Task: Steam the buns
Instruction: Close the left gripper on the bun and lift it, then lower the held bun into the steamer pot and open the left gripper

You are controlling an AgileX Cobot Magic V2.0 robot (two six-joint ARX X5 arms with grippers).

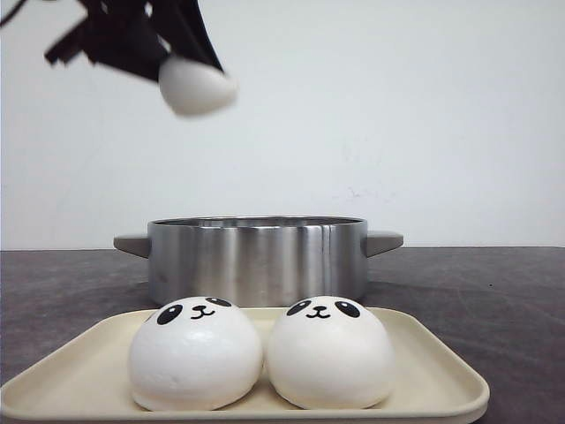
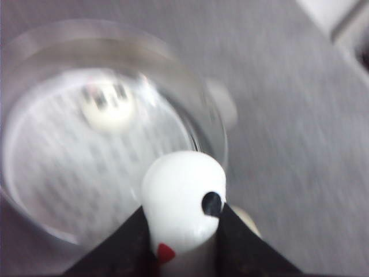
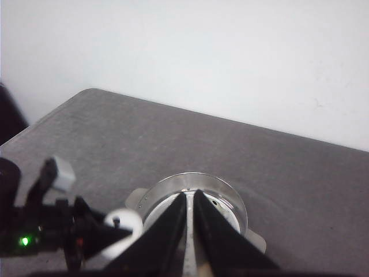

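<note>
My left gripper (image 1: 181, 55) hangs high at the upper left, shut on a white panda-faced bun (image 1: 198, 87). In the left wrist view that bun (image 2: 180, 193) sits squeezed between the black fingers (image 2: 130, 242), above the near rim of the steel pot (image 2: 214, 118). Another bun (image 2: 108, 105) lies face up on the slotted plate inside the pot. Two buns (image 1: 195, 353) (image 1: 329, 351) rest side by side on the cream tray (image 1: 446, 375). My right gripper (image 3: 190, 195) is shut and holds nothing, high above the pot (image 3: 228, 193). The held bun (image 3: 124, 221) also shows there.
The pot (image 1: 256, 258) stands just behind the tray on the dark grey table (image 1: 494, 291), with a handle on each side (image 1: 385, 240). A white wall backs the table.
</note>
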